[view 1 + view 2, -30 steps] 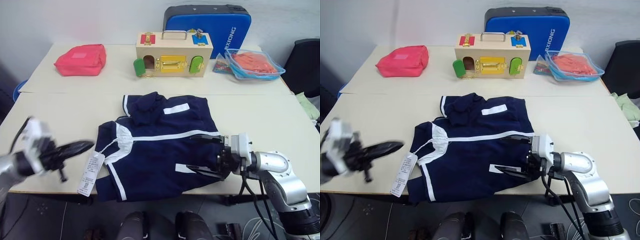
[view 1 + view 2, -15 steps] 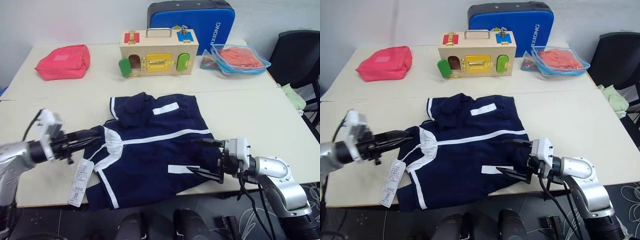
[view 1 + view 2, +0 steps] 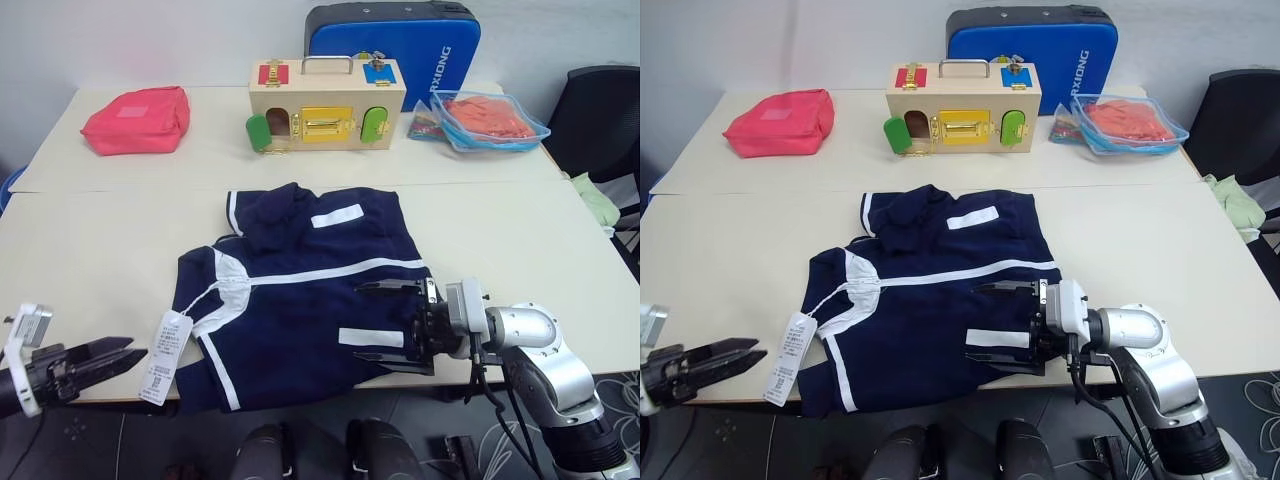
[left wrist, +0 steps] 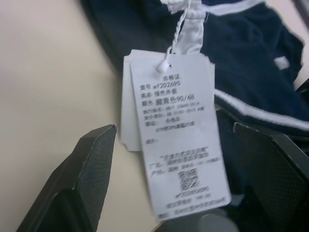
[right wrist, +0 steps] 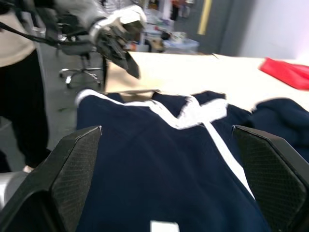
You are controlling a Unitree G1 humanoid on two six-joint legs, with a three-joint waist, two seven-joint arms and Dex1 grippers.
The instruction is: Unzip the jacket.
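Observation:
The navy jacket [image 3: 300, 290] lies flat on the cream table [image 3: 90, 250], its white zip line [image 3: 340, 272] running from the collar towards my right side. A white paper tag [image 3: 160, 345] hangs on a cord from the collar end. My left gripper [image 3: 137, 348] hovers at the table's near left edge, open, just short of the tag. In the left wrist view the tag [image 4: 176, 140] sits between the spread fingers [image 4: 91, 159], not gripped. My right gripper [image 3: 357, 322] is open wide over the jacket's near right part, nothing held.
A pink pouch [image 3: 135, 118] lies at the far left. A wooden latch box [image 3: 325, 100], a blue case [image 3: 395, 40] and a clear tray of orange items [image 3: 490, 118] stand along the back. A black chair [image 3: 600, 110] is beyond the right edge.
My left gripper has opened and pulled back and down to the table's near left edge. My right gripper has shifted slightly left over the jacket. The camera view has shifted.

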